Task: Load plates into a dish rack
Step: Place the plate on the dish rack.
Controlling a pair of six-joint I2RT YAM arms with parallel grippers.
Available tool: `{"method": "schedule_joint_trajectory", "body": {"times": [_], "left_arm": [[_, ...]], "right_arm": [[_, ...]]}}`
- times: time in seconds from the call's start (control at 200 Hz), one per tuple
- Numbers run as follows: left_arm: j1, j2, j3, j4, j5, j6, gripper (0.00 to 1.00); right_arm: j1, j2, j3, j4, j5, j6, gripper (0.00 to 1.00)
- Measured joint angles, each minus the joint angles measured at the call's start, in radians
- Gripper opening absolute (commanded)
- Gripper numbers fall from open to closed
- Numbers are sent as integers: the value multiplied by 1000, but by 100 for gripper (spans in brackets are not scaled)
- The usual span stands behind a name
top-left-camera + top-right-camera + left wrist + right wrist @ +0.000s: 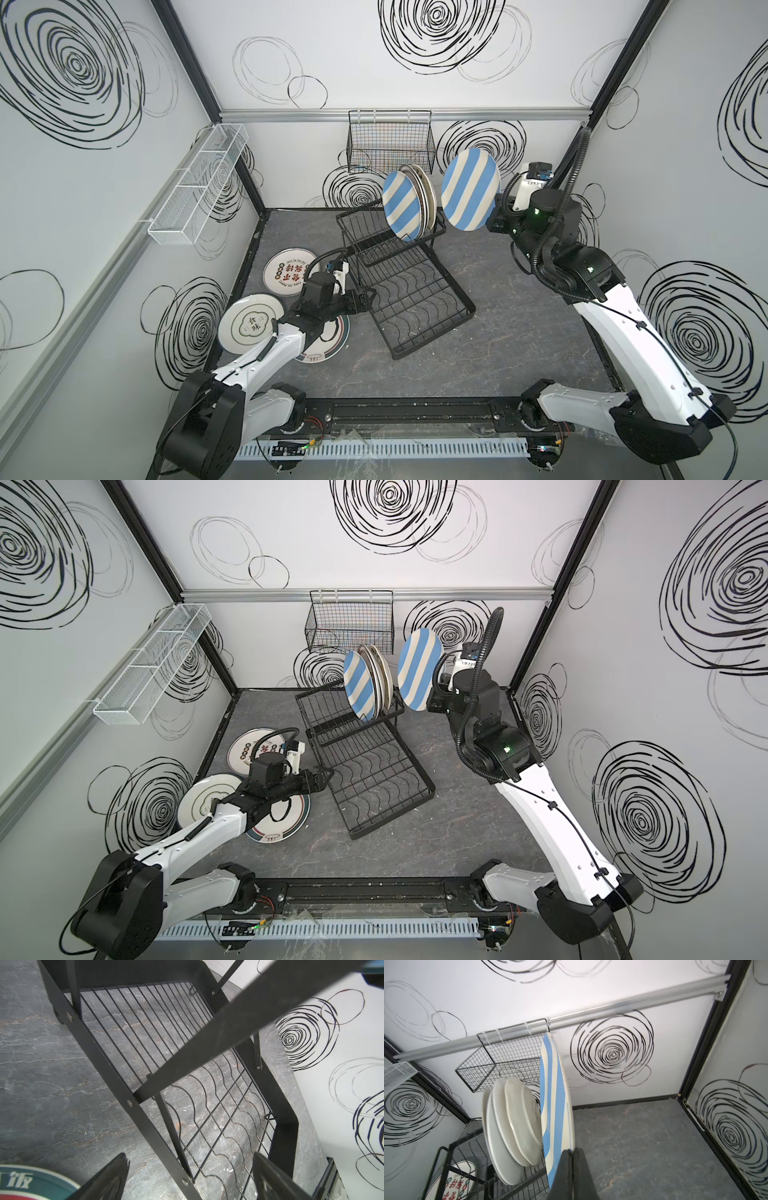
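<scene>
Grey marbled tabletop (498,340), swirl-marked walls. Top view: striped plate (470,189) upright on edge, just beside racked plates (411,199) in dish rack (452,276), right arm's side, faces roughly parallel. Right wrist: right jaws clamped on its lower rim. Left wrist: left jaws apart, empty, above lower tray (104,1068).

Background stuff: a black grid basket (390,145) hangs off the silver rail (291,113) on the back wall. There's a long white mesh basket (195,187) on the left-hand wall, black scribble swirls (436,16) all over, and a grey marble-look tabletop (498,316) underneath.
</scene>
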Motion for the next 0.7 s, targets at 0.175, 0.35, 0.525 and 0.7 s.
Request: {"method": "schedule_joint_trajectory", "body": {"times": [0.175, 0.35, 0.525, 0.7], "left_arm": [[-12, 0, -19, 23, 6, -7, 96], [-68, 11, -23, 39, -8, -15, 96], [-117, 60, -24, 69, -18, -15, 96], [-136, 88, -26, 90, -30, -14, 96]], "right_arm": [[97, 58, 156, -16, 88, -59, 0], [202, 128, 258, -20, 174, -114, 0], [341, 179, 299, -19, 266, -174, 0], [410, 204, 300, -6, 320, -220, 0]]}}
